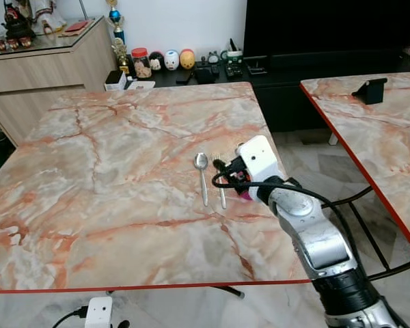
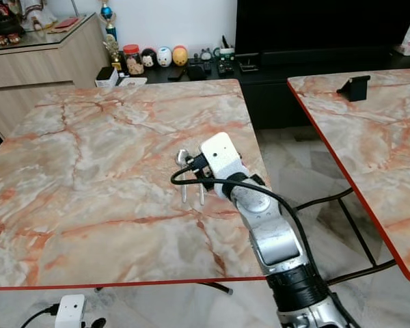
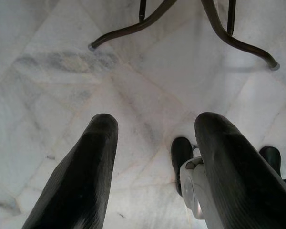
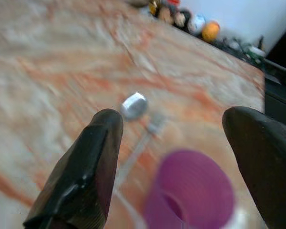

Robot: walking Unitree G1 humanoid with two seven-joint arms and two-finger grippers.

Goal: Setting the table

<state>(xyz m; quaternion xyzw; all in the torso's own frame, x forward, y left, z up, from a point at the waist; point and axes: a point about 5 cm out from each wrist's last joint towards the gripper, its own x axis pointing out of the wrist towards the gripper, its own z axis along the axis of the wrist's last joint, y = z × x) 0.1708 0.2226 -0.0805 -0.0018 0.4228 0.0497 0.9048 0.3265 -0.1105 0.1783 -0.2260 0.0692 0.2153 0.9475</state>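
Observation:
A silver spoon (image 1: 202,174) and a silver fork (image 1: 220,184) lie side by side on the marble table (image 1: 123,150), toward its right edge. Just right of the fork stands a small purple cup (image 4: 188,191), mostly hidden under my right wrist in the eye views. My right gripper (image 4: 178,124) hangs over the cup, open, one finger on either side and neither touching it; the spoon (image 4: 133,106) and fork (image 4: 155,125) lie beyond. My left gripper (image 3: 158,124) hangs idle and open over the floor.
A second marble table (image 1: 383,130) stands to the right across a narrow gap, with a black stand (image 1: 370,90) on it. A wooden sideboard (image 1: 41,68) and a low dark console with figurines (image 1: 171,60) line the far wall. Table legs (image 3: 133,28) cross the tiled floor.

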